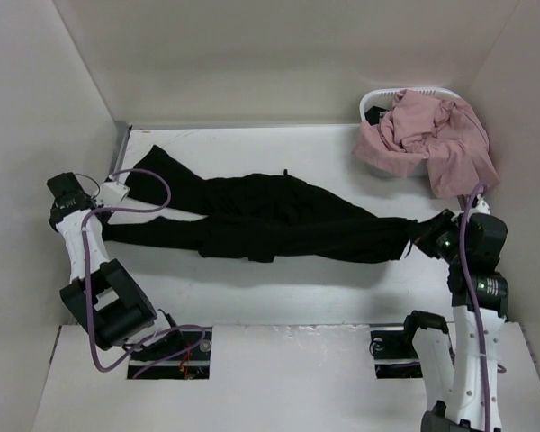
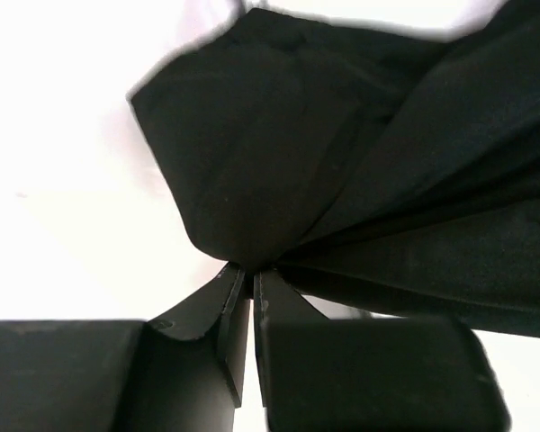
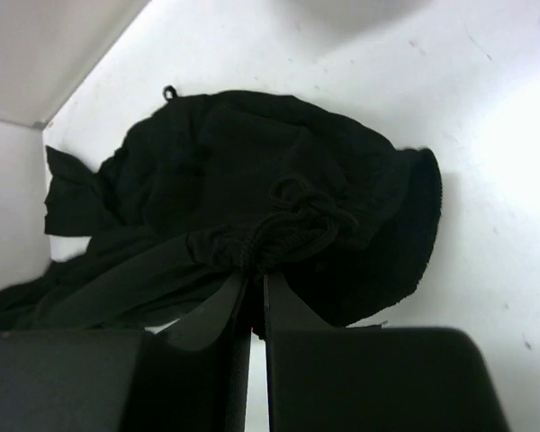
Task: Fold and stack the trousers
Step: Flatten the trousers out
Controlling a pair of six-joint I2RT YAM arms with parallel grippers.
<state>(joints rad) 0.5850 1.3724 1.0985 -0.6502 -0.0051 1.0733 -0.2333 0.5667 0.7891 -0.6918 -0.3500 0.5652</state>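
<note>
Black trousers (image 1: 270,219) lie stretched left to right across the white table (image 1: 279,292), legs to the left, waist to the right. My left gripper (image 1: 111,209) is shut on one leg cuff at the left end; the left wrist view shows the black cloth (image 2: 342,180) pinched between the fingertips. My right gripper (image 1: 421,239) is shut on the gathered waistband with its drawstring (image 3: 297,225) at the right end. Pink trousers (image 1: 427,137) hang out of a white basket (image 1: 405,94) at the back right.
The table is boxed in by white walls on the left, back and right. The left arm's purple cable (image 1: 90,279) loops over the near left. Both arm bases stand at the near edge.
</note>
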